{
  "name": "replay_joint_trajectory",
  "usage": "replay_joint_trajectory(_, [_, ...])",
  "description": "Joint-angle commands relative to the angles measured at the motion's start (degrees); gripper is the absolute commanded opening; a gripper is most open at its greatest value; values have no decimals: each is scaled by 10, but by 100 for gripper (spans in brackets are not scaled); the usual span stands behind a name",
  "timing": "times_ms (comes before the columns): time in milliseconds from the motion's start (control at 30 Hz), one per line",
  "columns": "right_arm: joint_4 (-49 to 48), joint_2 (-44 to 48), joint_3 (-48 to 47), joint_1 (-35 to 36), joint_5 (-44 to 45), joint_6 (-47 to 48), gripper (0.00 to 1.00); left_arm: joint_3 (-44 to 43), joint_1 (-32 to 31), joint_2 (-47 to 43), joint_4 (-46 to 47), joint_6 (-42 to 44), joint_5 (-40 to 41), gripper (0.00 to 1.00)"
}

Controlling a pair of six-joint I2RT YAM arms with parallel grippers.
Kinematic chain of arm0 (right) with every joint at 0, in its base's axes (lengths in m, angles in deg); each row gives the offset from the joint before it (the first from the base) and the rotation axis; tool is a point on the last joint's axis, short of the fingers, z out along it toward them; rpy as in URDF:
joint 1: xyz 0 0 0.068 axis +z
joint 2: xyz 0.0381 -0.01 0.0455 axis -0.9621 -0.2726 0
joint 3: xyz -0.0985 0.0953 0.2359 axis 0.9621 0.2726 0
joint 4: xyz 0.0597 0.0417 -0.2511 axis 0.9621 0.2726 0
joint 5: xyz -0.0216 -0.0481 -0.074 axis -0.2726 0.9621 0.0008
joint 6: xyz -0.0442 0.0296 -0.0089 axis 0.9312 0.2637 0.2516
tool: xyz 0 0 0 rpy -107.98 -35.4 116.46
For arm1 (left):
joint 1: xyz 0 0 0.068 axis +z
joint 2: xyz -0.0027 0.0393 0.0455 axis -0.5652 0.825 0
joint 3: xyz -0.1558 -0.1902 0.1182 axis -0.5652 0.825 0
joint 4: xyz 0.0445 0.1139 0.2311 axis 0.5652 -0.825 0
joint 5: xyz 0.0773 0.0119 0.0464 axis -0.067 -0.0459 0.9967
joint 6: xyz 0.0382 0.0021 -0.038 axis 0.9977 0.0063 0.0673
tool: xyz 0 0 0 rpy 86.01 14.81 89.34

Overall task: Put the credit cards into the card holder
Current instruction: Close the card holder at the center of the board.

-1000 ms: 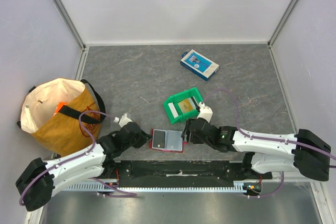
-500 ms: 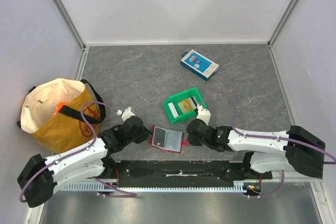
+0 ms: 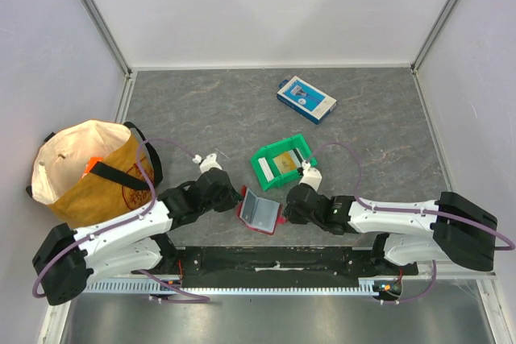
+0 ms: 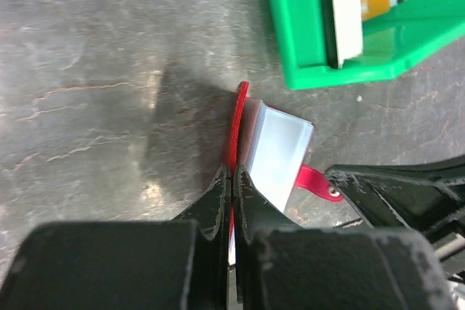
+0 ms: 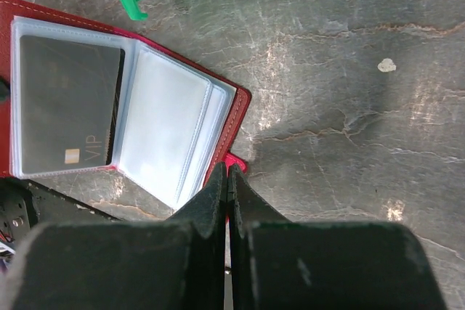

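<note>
The left gripper (image 4: pixel 232 176) is squeezed shut on the red cover of the wallet (image 4: pixel 237 121), at its left edge, and that side is tipped up off the table (image 3: pixel 201 110). The right gripper (image 5: pixel 229 173) is shut tight too. Its tips are right at the little red tab (image 5: pixel 237 160) on the wallet's other edge, but I cannot tell if the tab is caught between them. There is one wallet, and it lies open between the two grippers near the front of the table. Inside it is one black card (image 5: pixel 65 99) in a clear pocket. Beside that are a few more clear pockets (image 5: pixel 171 132) that overlap, so they are hard to count. Just behind the wallet sits one green bin (image 3: pixel 260 165). It holds more cards (image 3: pixel 284 163), at least a yellow one and a pale one. They are stacked, and the left wrist view cuts them off, so the count is not clear. Farther back lies one blue and white box (image 3: pixel 306 99). At the left stands one tan bag (image 3: pixel 89 191) with something orange (image 3: pixel 94 165) inside, mostly hidden. The right wrist view cuts off the wallet's left side.
</note>
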Motion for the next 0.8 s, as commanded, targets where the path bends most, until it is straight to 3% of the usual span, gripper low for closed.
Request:
replay_joint_trajectory(0, [-41,-2,13,0,12,-17,0,-28,-28,33,48,44,-40,2])
replay_joint_trajectory(233, [-46,22,28,0,29,-25,0,-31,-80,77,102,68,-64,21])
replay_joint_trajectory(367, [-46,36,35,0,38,-31,0,-10,-86,91,167,83,-121,31])
replay_joint_trajectory(433, [-41,40,35,0,44,-33,0,-3,-87,99,190,89,-146,33])
replay_joint_trajectory(633, [-34,51,35,0,52,-37,0,-4,-86,71,156,103,-108,41])
replay_joint_trajectory(700, [-33,48,34,0,54,-35,0,-7,-86,81,176,119,-141,47])
replay_joint_trajectory(767, [-33,45,32,0,54,-34,0,-16,-85,112,186,135,-184,47])
